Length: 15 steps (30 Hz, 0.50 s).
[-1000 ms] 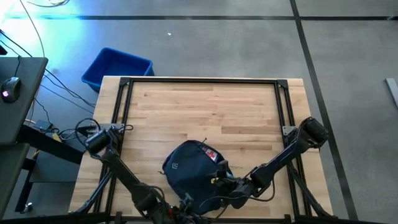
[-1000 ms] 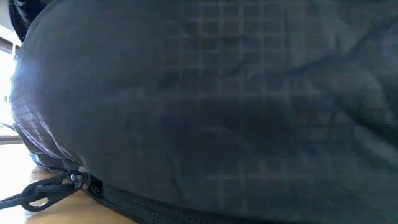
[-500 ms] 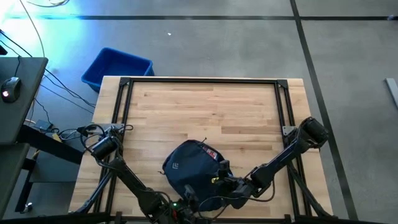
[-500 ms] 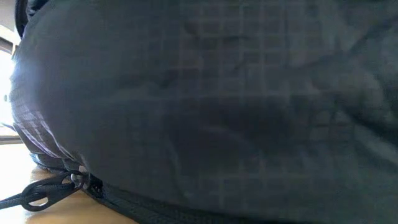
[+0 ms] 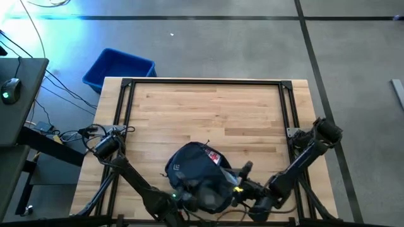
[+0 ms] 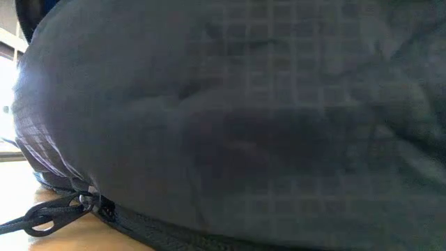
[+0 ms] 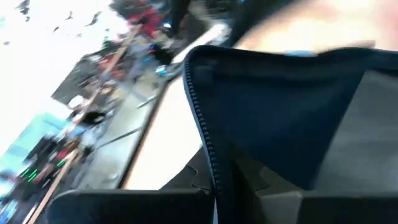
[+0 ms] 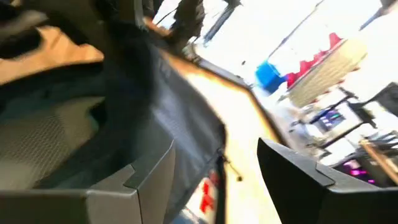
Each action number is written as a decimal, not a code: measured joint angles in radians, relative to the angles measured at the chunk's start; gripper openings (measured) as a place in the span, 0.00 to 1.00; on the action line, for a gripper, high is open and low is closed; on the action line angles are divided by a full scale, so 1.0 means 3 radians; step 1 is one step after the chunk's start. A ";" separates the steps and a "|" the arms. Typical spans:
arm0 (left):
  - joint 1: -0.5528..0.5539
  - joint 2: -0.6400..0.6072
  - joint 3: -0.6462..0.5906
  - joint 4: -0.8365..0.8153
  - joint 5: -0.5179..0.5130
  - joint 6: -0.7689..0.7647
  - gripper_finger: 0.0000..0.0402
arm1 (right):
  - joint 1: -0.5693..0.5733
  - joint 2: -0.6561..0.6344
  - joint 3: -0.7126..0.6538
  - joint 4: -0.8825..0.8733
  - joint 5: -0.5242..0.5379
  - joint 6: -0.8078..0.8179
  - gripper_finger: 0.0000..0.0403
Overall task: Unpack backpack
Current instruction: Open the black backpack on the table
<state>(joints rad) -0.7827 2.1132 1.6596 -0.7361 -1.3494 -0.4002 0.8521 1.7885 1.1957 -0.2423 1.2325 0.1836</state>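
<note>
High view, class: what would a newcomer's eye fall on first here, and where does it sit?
The dark backpack at the table's near edge, with both arms reaching into it. The left end effector is shut on the bag's zippered rim; the right end effector is at its other side. A blue bin stands on the floor beyond the far left corner.

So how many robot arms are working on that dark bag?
2. The left gripper is shut on the zipper edge at the near left of the backpack. The right gripper sits at the bag's near right side, fingers apart around its fabric.
</note>
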 joint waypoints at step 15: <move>0.0639 -0.0509 -0.0325 -0.2674 -0.0190 -0.3135 0.00 | -0.0139 0.0087 0.0001 0.0012 -0.1317 0.0266 0.53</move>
<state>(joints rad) -0.5909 1.9606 1.5621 -1.5384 -1.4064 -1.3407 0.8105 1.8146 1.1961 -0.2388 0.8375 0.2633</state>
